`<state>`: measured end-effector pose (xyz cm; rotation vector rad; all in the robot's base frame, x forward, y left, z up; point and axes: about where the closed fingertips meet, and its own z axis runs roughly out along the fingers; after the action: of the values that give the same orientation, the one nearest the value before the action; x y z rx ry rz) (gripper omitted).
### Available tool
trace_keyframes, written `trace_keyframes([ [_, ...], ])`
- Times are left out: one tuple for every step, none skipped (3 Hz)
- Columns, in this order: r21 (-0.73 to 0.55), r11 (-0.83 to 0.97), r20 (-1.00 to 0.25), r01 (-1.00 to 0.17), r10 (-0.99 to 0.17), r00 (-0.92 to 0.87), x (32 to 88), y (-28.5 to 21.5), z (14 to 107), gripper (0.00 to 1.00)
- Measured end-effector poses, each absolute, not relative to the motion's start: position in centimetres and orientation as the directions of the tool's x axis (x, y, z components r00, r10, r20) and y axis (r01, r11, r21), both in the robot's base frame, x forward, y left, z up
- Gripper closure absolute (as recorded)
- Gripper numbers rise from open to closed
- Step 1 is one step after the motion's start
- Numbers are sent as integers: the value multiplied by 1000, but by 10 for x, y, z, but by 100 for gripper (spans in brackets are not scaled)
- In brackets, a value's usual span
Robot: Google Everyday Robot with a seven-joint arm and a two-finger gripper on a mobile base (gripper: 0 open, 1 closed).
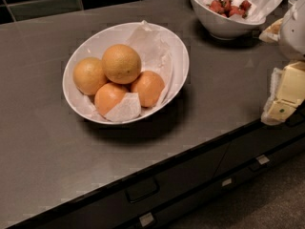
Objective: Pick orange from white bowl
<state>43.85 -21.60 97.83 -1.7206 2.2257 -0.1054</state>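
The wide white bowl point(177, 56), lined with crumpled white paper, sits on the grey counter left of centre. It holds several oranges: one on top point(121, 63), one at the left point(89, 75), one at the front point(109, 97) partly under a paper flap, and one at the right point(148, 87). My gripper point(285, 94), cream-coloured, is at the right edge of the view, over the counter's front edge. It is well to the right of the bowl, apart from it, and holds nothing that I can see.
A smaller, deeper white bowl point(217, 28) with red berries stands at the back right. The counter's front edge point(157, 168) runs diagonally, with dark drawers and handles point(142, 190) below. A dark tiled wall point(47, 4) is behind.
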Motion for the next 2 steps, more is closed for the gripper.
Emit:
trace_keyframes([
  [-258,267,-211,-929,-954,-215,440,-214,980,0],
  [-271,228,-230,-935,-959,-167,453,-192,986,0],
])
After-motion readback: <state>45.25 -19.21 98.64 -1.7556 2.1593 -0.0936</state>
